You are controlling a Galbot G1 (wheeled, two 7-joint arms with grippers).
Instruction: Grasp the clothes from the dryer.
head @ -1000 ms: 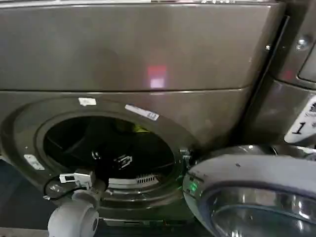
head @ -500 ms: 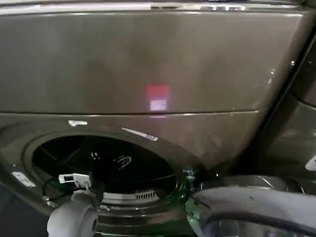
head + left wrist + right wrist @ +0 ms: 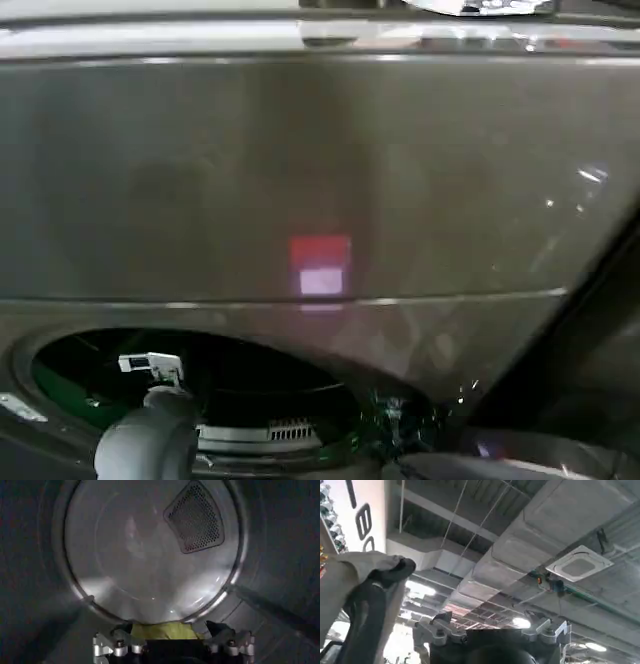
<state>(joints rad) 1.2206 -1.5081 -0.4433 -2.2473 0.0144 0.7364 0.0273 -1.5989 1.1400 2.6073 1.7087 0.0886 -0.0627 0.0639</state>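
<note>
Bronze-grey metal, the front-loading dryer (image 3: 300,190) has the left arm reaching through its round porthole. Inside the perforated drum, the left gripper (image 3: 172,642) has its fingers spread wide, with the small yellow-green bundle of clothes (image 3: 161,630) lying between them. The right gripper (image 3: 495,632) points up at ceiling ducts, away from the dryer, fingers apart.

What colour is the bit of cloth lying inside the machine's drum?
Bright yellow-green; the small soft cloth bundle shows best in the left wrist view, between the left gripper's fingers.
</note>
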